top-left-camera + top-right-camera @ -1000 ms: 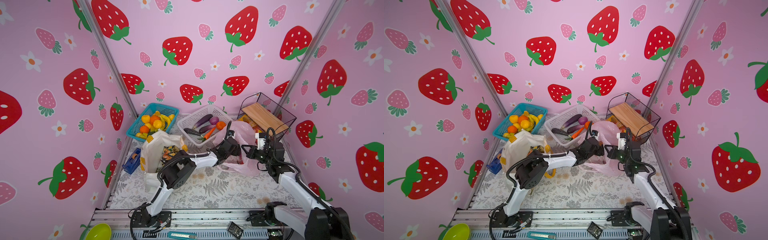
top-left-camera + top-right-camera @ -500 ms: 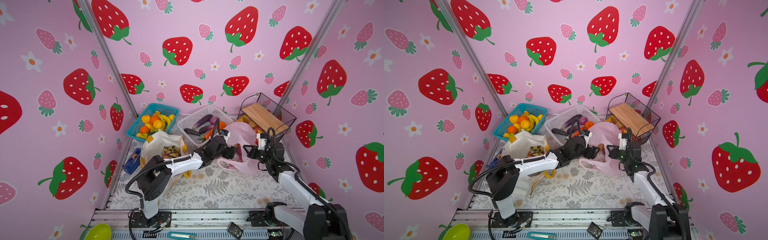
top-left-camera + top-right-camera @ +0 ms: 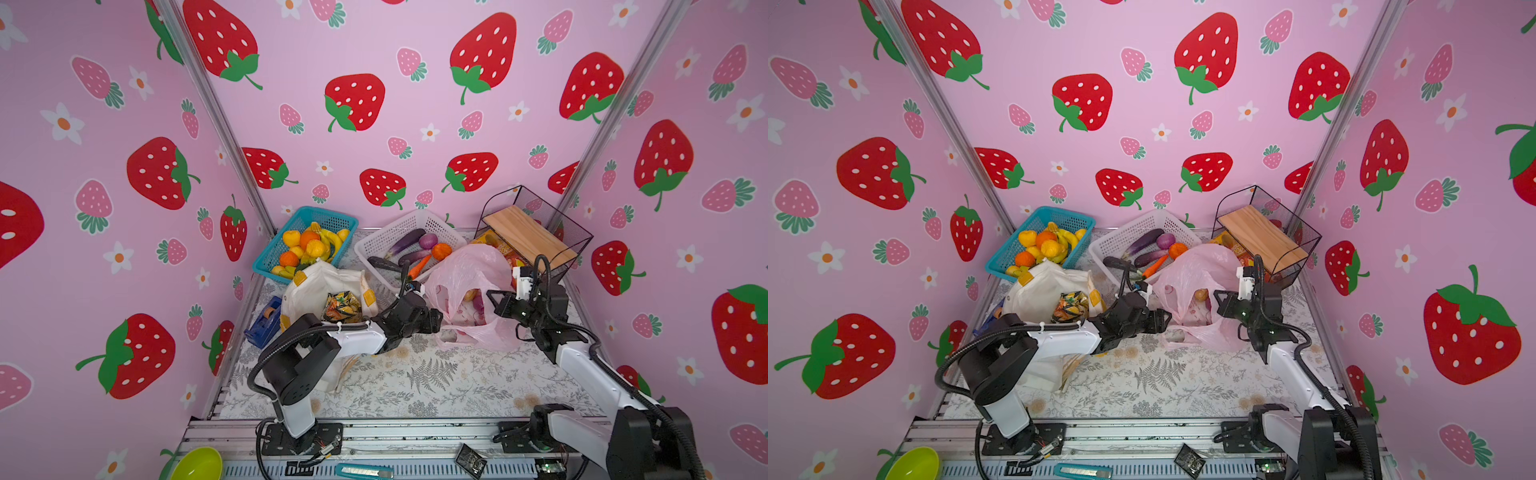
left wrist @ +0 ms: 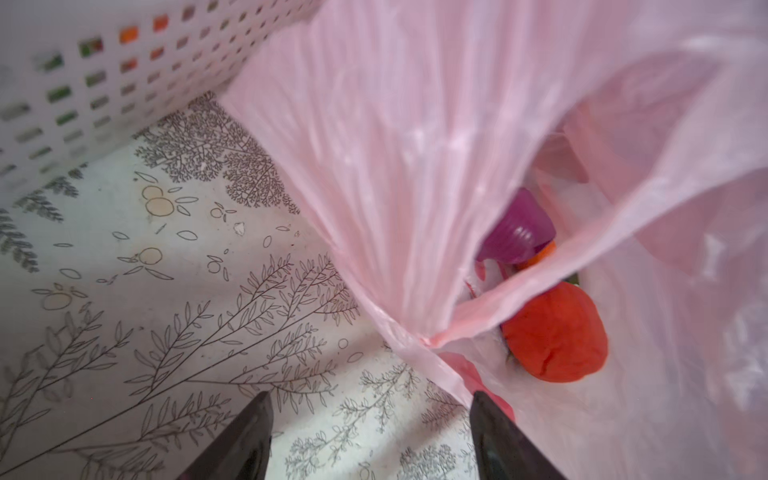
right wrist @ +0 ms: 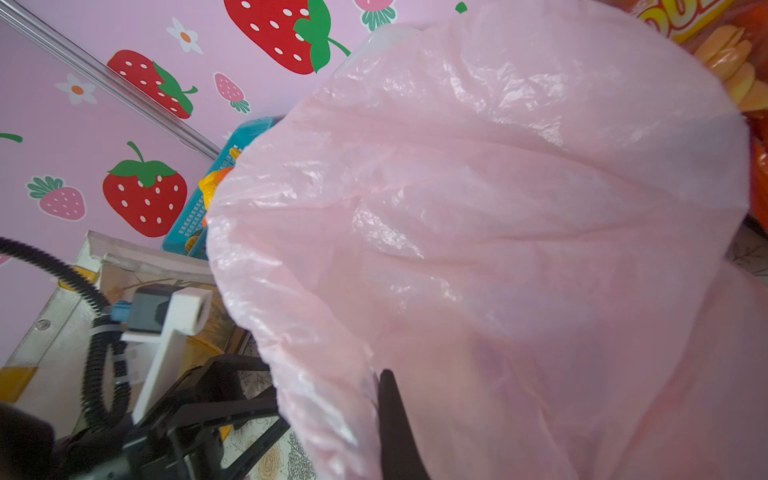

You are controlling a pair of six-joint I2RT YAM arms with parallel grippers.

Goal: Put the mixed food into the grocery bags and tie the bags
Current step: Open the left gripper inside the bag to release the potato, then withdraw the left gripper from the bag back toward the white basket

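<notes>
Top views both give the same layout, so going left to right: a blue basket (image 3: 305, 220) of toy fruit sits at the back. Right in front of it the white tote (image 3: 309, 293) stands upright, yellow handles, mouth open, with a crinkly snack packet (image 3: 343, 306) poking up inside.

Next over, the left gripper (image 3: 435, 322) sits low over the fern-print tablecloth (image 3: 415, 374), right at the near-left edge of the pink plastic bag (image 3: 467, 270). Left wrist view shows its jaws apart with only cloth between them. The bag's bunched rim is just ahead, and one finger (image 4: 503, 440) overlaps the film. Behind that is the white basket (image 3: 392, 232) with eggplants (image 3: 405, 243) and a carrot (image 3: 417, 266) in it.

The pink bag itself is thin, see-through, wrinkly and puffed up tall, right beside the white basket. Its mouth gapes, and down inside the left wrist view catches a purple onion (image 4: 519, 232) and a red tomato (image 4: 557, 336).

On the bag's right side the right gripper (image 3: 493, 300) has its jaws together, pinched on the rim and holding that side up. Right wrist view is mostly pink film. Far right there's a black wire rack (image 3: 577, 245) with a wooden board (image 3: 525, 237) on it.
</notes>
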